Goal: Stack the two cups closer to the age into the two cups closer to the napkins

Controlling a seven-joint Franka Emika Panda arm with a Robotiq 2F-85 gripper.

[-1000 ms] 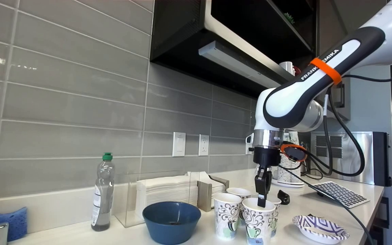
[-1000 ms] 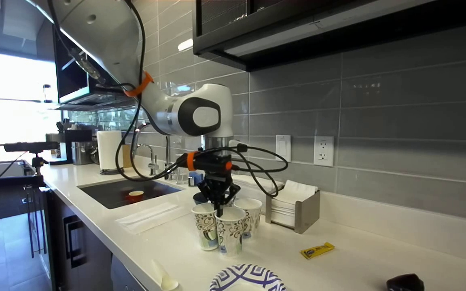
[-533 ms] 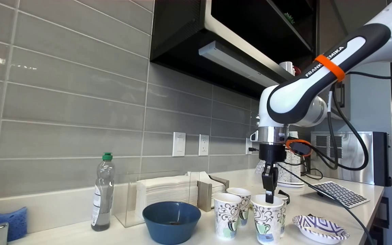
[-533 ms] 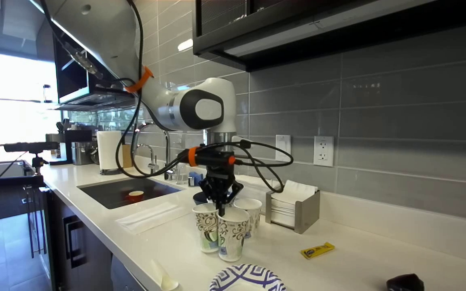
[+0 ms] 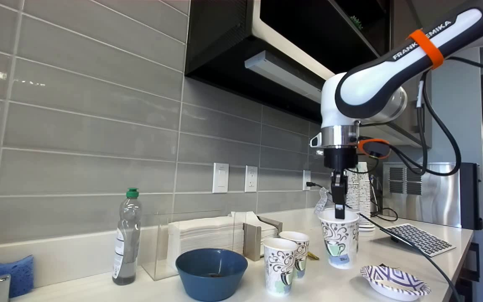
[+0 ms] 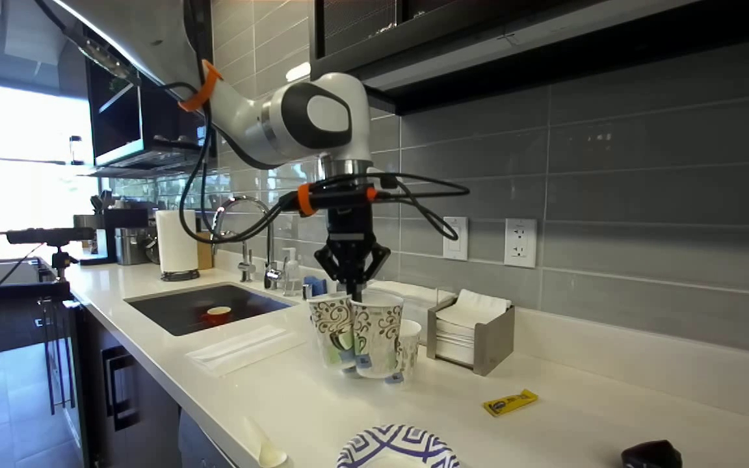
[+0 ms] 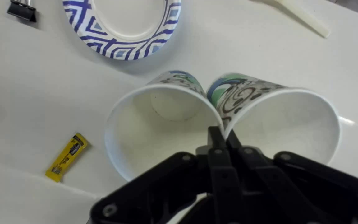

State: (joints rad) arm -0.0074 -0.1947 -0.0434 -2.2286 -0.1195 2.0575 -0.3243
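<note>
My gripper (image 5: 339, 216) is shut on the touching rims of two white patterned paper cups, with one finger inside each. In the wrist view the gripper (image 7: 225, 137) pinches a left cup (image 7: 154, 133) and a right cup (image 7: 287, 121); their bases tilt together. In an exterior view the held pair, one cup (image 6: 332, 331) and another cup (image 6: 378, 338), hangs above the counter. Two more cups stand upright on the counter, a nearer cup (image 5: 280, 268) and a farther cup (image 5: 301, 253), by the napkins (image 5: 208, 230). In an exterior view one standing cup (image 6: 409, 344) shows behind the held pair.
A blue bowl (image 5: 211, 277) stands beside the standing cups. A patterned paper plate (image 6: 397, 448), a yellow packet (image 6: 510, 403) and a plastic spoon (image 6: 267, 448) lie on the counter. A metal napkin holder (image 6: 495, 341) stands near the wall. A cabinet (image 5: 224, 42) hangs above.
The gripper has risen with the two pinched cups, lifting them off the counter and away from the two standing cups. The standing cups, bowl and plate have not moved.
</note>
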